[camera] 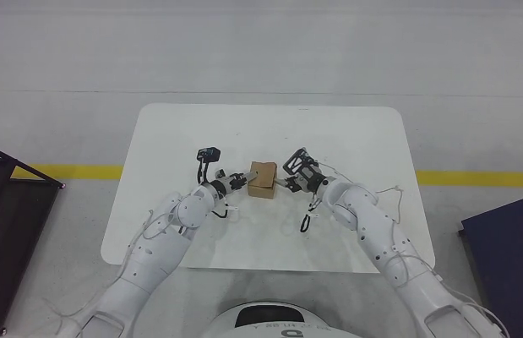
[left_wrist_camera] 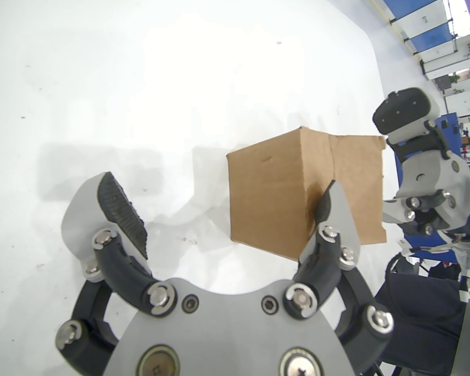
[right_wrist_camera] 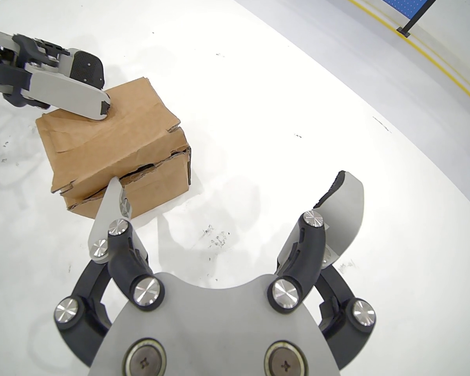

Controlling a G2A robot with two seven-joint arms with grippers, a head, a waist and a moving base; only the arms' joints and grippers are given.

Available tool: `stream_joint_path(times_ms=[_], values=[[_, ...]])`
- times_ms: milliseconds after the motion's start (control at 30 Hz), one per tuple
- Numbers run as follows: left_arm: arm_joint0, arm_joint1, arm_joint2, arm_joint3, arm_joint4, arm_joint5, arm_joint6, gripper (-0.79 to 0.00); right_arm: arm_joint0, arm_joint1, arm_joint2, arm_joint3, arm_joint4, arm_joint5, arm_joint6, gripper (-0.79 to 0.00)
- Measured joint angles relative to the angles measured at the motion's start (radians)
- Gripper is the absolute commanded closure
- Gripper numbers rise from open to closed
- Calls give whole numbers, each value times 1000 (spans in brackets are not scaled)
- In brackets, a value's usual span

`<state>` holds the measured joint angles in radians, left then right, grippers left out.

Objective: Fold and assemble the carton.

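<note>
Top view: pale grey floor (camera: 261, 51) around a white rounded-corner desk (camera: 345, 228). Small brown cardboard carton (camera: 262, 179) sits upright approx at desk ctr. It's already in box form w/ top flaps down. Flap edges are ragged, w/ a dark gap along the seam on the side facing the right arm.

At carton's 9 o'clock is the left gripper (left_wrist_camera: 221, 181), and at its 3 o'clock the right gripper (right_wrist_camera: 228, 178), both down at box height.

Left wrist view: its fingers (left_wrist_camera: 121, 201) are spread wide apart, clamped on nothing. One tip rests on carton's top face near the edge. The other hangs over bare desk, well apart from the box.

Right wrist view: fingers on this side are also wide apart, nothing held. One tip touches carton at the top seam where flap meets side wall. The other is off over bare desk. Each gripper meets the box w/ a single tip, not a pinch.
</note>
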<state>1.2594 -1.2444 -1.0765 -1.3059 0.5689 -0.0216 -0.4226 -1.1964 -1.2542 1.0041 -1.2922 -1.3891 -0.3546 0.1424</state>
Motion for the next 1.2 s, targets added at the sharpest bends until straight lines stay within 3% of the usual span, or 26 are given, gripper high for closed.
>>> stream_joint_path(times_ms=[767, 1200], values=[[-6, -7, 0, 23, 5, 8, 2, -785, 7, -6, -4, 22, -4, 3, -4, -785], [-8, -10, -2, 28, 8, 11, 3, -785, 13, -2, 60, 25, 66, 28, -26, -785]])
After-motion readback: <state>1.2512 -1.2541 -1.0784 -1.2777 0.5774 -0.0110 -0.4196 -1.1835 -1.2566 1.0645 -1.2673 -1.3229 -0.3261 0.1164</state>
